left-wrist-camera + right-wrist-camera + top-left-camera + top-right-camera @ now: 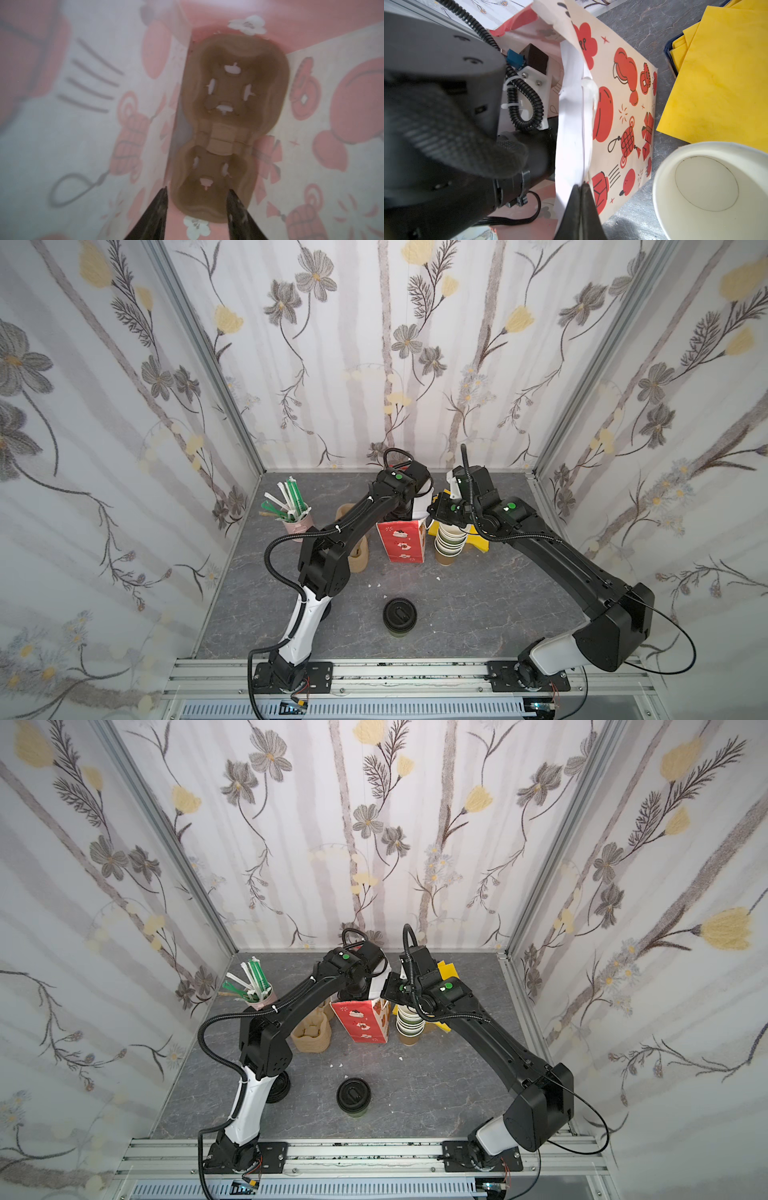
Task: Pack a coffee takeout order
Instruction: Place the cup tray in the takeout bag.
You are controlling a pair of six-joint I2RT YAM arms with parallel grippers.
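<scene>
The red, white-lined paper bag (pixel 402 545) (pixel 365 1023) stands upright mid-table. My left arm reaches down into its mouth. In the left wrist view the left gripper (pixel 197 189) is open above the tan two-cup carrier (pixel 234 116), which lies flat on the bag's floor with nothing between the fingers. My right gripper (pixel 580 186) is shut on the bag's white-lined rim (pixel 571 124), holding that side. A black-lidded paper cup (pixel 400 614) (pixel 353 1095) stands alone near the front. Green straws (pixel 291 504) (pixel 253 984) sit in a pink cup. Yellow napkins (pixel 724 72) (pixel 448 971) lie right of the bag.
A stack of tan carriers (pixel 359 558) (pixel 311 1038) stands left of the bag, partly under my left arm. A stack of open paper cups (pixel 451 541) (pixel 708 187) stands right of the bag, below my right wrist. Black lids (pixel 279 1088) lie by the left arm.
</scene>
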